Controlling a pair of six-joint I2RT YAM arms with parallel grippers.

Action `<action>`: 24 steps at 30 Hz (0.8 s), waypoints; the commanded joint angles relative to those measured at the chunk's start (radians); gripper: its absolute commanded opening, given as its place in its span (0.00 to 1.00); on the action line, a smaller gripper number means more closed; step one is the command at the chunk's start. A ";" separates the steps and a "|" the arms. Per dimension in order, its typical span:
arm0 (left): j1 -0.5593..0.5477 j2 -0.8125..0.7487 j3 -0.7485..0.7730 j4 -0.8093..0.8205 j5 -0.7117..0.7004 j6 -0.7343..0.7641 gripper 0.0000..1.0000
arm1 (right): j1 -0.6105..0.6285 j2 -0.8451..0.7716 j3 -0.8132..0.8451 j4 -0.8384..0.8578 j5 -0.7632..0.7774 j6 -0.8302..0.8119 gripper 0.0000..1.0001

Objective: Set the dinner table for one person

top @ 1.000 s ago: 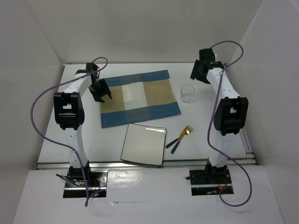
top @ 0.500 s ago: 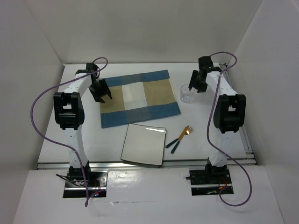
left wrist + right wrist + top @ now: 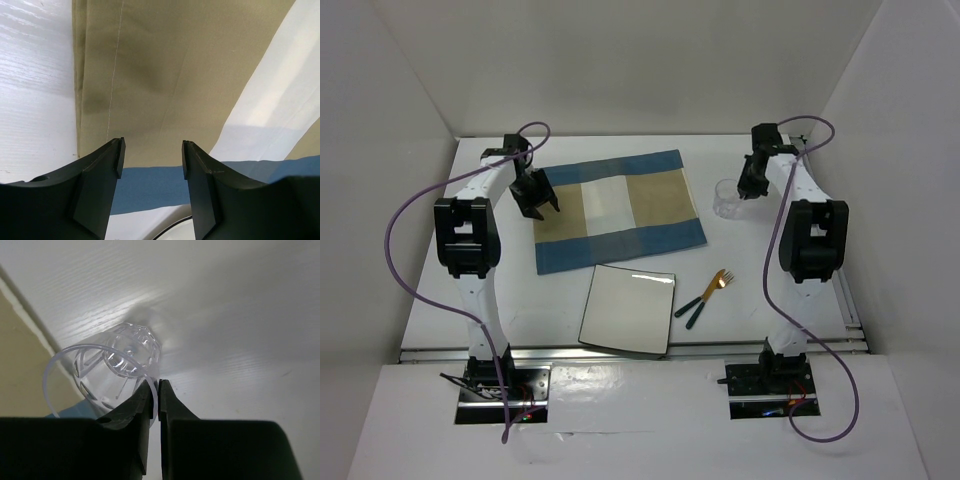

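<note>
Since a second ago the right gripper (image 3: 750, 186) has swung from the far 1 o'clock side of the glass (image 3: 727, 199) down onto it, and the glass has slid slightly toward 3 o'clock. The left arm has not moved.

In the right wrist view the right gripper (image 3: 158, 388) is pinched closed on the clear wall of the glass (image 3: 114, 369), one finger inside the rim and one outside. The glass is tilted, with its faceted base pointing toward 12 o'clock in that view. It sits on the dinner table (image 3: 235, 310), just off the 3 o'clock edge of the placemat (image 3: 620, 208).

The left gripper (image 3: 152, 150) has its jaws spread apart and holds nothing. It hangs over the tan panel of the placemat (image 3: 165, 70) near the 9 o'clock edge, where the white table (image 3: 35, 75) shows beside the cloth.

The dinner table (image 3: 550, 310) spreads under everything. A square white plate (image 3: 628, 308) lies at 6 o'clock of the placemat, just touching its blue border. At 3 o'clock of the plate lies a green-handled fork (image 3: 711, 291), beside a second green-handled utensil too small to name.
</note>
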 commanded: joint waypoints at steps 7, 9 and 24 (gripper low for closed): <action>0.006 -0.004 0.043 -0.010 0.021 0.018 0.66 | -0.139 0.047 0.128 0.019 0.148 0.045 0.00; 0.006 -0.013 0.034 -0.010 0.021 0.018 0.66 | -0.151 0.087 0.156 0.008 0.173 0.056 0.00; 0.006 -0.062 0.025 -0.028 0.021 0.018 0.66 | -0.141 -0.011 0.240 0.017 0.089 0.065 0.99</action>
